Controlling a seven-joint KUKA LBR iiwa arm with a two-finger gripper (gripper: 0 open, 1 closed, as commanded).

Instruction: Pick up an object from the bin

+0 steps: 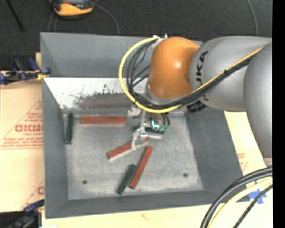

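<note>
Grey bin (213,146) floor lies bare on view's right & front-left; sticks (103,120) sit centre, back & by left wall. Arm (237,75) reaches in from right, orange wrist cover (173,65) above back wall, gripper (141,137) pointing down at upper end of centre red stick (119,152). You can't tell gripper opening.

Arm (237,75) from the right, claw (142,140) below orange wrist cover (173,68).
</note>
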